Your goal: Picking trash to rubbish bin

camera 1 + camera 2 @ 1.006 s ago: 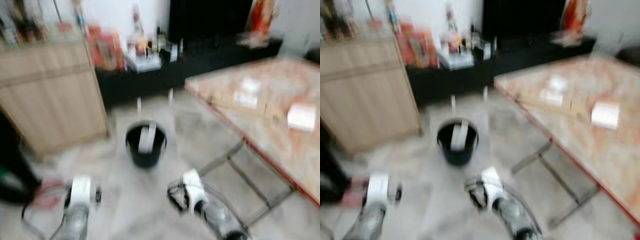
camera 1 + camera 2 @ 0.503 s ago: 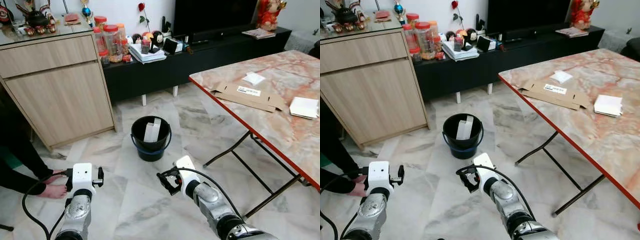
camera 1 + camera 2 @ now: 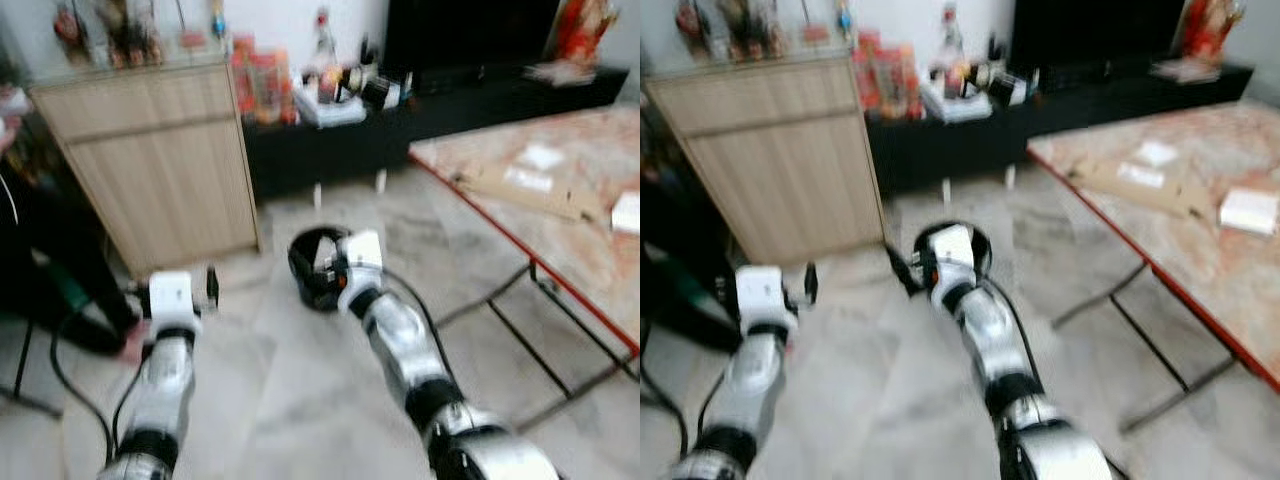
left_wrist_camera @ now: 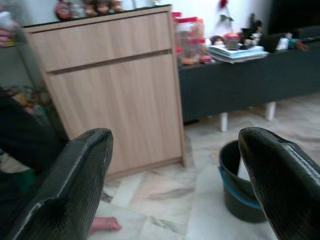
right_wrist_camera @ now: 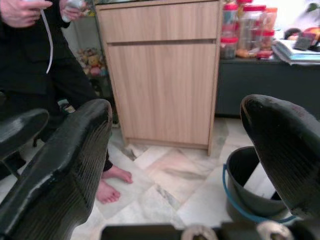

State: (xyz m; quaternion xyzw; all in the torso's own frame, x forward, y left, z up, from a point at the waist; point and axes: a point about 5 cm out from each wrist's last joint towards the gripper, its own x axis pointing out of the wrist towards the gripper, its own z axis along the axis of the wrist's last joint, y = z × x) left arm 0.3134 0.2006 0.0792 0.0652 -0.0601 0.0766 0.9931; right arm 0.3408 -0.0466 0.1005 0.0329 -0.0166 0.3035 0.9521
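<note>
A black rubbish bin [image 3: 305, 268] with a blue handle stands on the marble floor before the dark TV bench; a white piece [image 5: 260, 181] lies inside it. My right gripper [image 3: 326, 274] is raised in front of the bin and partly covers it. In the right wrist view its fingers [image 5: 75, 165] stand wide open with nothing between them. My left gripper [image 3: 211, 284] is held up further left, near the wooden cabinet, also open and empty in the left wrist view [image 4: 175, 150]. Flat cardboard [image 3: 520, 180] and white paper [image 3: 628, 212] lie on the table.
A wooden cabinet [image 3: 165, 170] stands left of the bin. A person in dark clothes [image 5: 35, 65] stands barefoot beside it, holding a cable. The marble folding table [image 3: 575, 225] with thin metal legs fills the right. A low black bench [image 3: 450, 110] runs along the back wall.
The view has shifted and is blurred, so the camera moved. Both arms have risen and reach further forward; the right gripper now overlaps the bin.
</note>
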